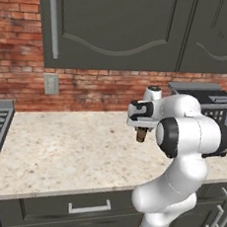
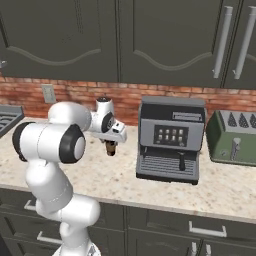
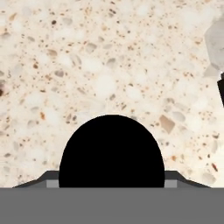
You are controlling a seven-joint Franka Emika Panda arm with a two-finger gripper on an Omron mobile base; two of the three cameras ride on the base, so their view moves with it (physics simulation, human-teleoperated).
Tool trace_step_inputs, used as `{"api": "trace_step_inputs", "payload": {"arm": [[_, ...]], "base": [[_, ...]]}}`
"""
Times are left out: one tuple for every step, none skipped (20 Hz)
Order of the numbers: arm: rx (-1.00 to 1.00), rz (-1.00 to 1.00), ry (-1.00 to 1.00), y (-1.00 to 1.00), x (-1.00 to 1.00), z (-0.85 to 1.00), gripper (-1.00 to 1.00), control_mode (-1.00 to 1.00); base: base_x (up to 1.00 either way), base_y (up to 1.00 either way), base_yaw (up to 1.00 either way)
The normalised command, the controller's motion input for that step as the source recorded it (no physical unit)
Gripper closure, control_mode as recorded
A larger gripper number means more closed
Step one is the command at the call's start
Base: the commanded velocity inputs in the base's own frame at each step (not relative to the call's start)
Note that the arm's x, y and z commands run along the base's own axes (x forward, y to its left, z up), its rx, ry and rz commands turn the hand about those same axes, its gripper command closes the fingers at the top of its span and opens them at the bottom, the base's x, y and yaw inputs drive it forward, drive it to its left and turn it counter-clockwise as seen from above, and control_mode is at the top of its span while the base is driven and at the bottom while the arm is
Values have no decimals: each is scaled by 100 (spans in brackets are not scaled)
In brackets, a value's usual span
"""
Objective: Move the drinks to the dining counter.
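I count one drink here: a short dark brown cup (image 1: 142, 135), round, upright with its axis vertical, pinched in my gripper (image 1: 142, 133) and lifted above the speckled beige stone counter (image 1: 62, 150). One boxy grey coffee machine (image 2: 170, 139) and one green toaster (image 2: 234, 137) stand right of it.

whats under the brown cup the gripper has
Speckled beige stone countertop lies below the short dark brown cup, which hangs above it in the gripper. In the hand view the cup's dark round top covers the spot straight beneath.
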Motion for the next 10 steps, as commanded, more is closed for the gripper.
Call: {"api": "trace_step_inputs", "payload": {"arm": [[0,0,0,0,-68,24,100,-100],[0,0,0,0,-73,27,100,-100],[0,0,0,0,-75,23,100,-100],[0,0,0,0,-90,28,100,-100],[0,0,0,0,-85,18,100,-100],[0,0,0,0,-90,20,100,-100],[0,0,0,0,-96,18,100,-100],[0,0,-2,5,-86,16,100,-100],[0,0,-1,9,-91,23,100,-100],[0,0,-1,10,-88,19,100,-100]], "base": [[0,0,0],[0,0,0],[0,0,0],[0,0,0],[0,0,0],[0,0,0],[0,0,0],[0,0,0],[0,0,0],[0,0,0]]}}
